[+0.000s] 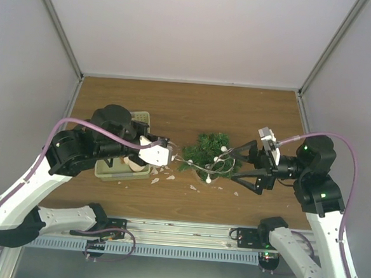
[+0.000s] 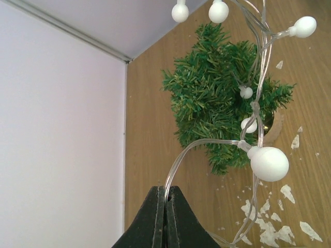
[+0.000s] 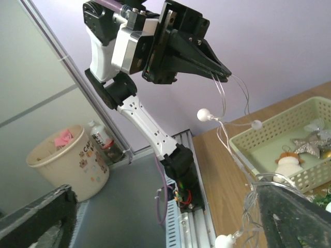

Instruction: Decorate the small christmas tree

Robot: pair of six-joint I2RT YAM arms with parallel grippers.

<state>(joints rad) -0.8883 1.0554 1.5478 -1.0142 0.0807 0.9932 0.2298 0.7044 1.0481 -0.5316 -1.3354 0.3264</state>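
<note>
The small christmas tree stands mid-table on its round pot; it also shows in the left wrist view. A clear string of white bulb lights hangs in the air above it, between my grippers. My left gripper sits just left of the tree, shut on the string's clear wire, its own tips in the left wrist view. My right gripper is wide open at the tree's right side. Loops of the light string hang over one of its fingers.
A pale green tray of ornaments sits under the left arm; in the right wrist view it holds a star and a snowman. White flakes litter the wood near the tree. Enclosure walls stand on three sides.
</note>
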